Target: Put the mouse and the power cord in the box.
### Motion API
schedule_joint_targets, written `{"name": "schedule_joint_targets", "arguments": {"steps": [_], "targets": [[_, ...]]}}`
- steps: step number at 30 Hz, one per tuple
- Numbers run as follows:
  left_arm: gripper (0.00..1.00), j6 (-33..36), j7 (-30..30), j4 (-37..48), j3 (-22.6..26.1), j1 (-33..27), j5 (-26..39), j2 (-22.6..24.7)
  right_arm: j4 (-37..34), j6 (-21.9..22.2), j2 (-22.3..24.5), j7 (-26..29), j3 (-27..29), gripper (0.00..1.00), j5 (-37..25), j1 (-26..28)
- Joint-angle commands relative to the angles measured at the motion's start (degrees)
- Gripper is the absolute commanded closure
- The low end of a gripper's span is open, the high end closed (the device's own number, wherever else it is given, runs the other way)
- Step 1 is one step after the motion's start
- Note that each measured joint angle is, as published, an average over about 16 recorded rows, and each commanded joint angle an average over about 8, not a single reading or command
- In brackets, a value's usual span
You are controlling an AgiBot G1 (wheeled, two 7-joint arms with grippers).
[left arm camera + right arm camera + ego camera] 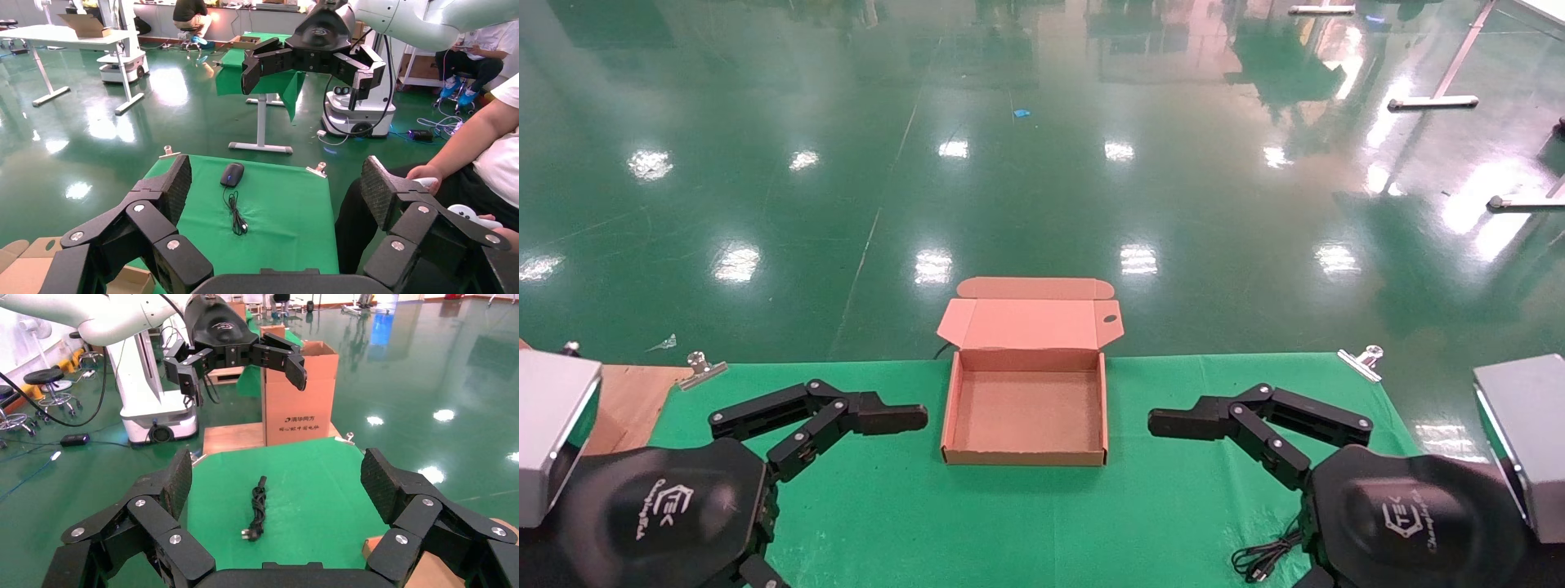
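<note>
Head view: the box [1026, 408] sits lid-open on the green tabletop [911, 506], with the left pincer [891, 418] on one side of it and the right pincer [1181, 423] on the other. Left wrist view: past the box, beyond the wide-spread left pincer [275, 190], lies the mouse [232, 174]. Right wrist view: the right pincer [275, 478] gapes wide, and the power cord [256, 506] lies beyond it on the green tabletop.
</note>
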Motion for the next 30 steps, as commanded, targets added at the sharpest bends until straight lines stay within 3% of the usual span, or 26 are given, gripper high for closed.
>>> {"name": "schedule_joint_targets", "arguments": {"steps": [1,30], "targets": [[0.0,0.0,0.0,0.0,0.0,0.0,0.0,0.0,0.0,0.0,0.0,0.0,0.0,0.0,0.0,0.0],[0.0,-0.1,0.0,0.1,0.1,0.0,0.0,0.1,0.0,0.0,0.0,0.0,0.0,0.0,0.0,0.0]]}}
